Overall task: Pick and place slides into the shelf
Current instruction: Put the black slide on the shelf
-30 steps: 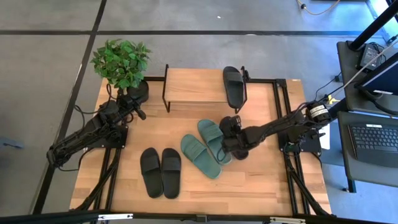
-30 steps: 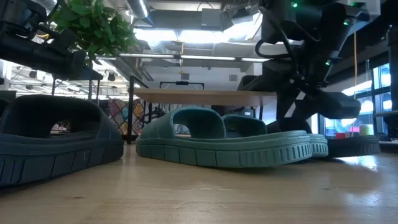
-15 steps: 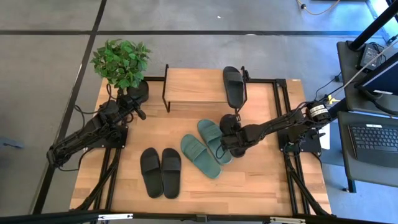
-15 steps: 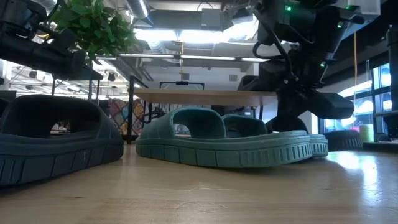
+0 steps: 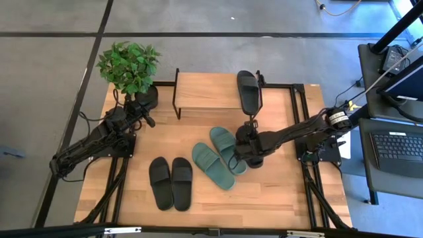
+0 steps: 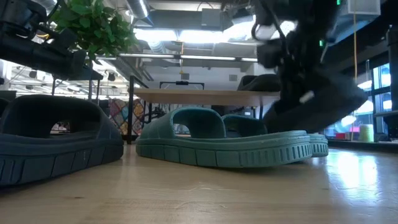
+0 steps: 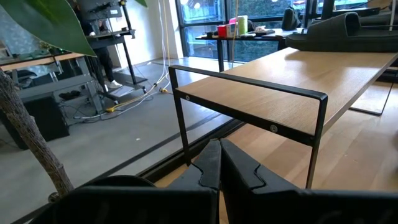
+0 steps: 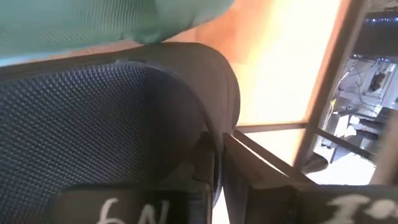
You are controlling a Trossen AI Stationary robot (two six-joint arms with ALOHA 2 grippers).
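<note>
Lifting now: the right gripper (image 5: 246, 129) is clamped on the rim of a black slide (image 8: 106, 118), and in the low view that slide (image 6: 317, 102) has come off the table and hangs tilted beside the green pair (image 6: 224, 140), where half a second ago it sat lower. From above, the gripper has not moved toward the shelf (image 5: 206, 91), where one black slide (image 5: 248, 90) already lies on the top board. The other black pair (image 5: 170, 182) sits untouched near the front edge. Over by the plant (image 5: 129, 65), the left gripper (image 7: 219, 163) waits, fingers pressed together on nothing.
</note>
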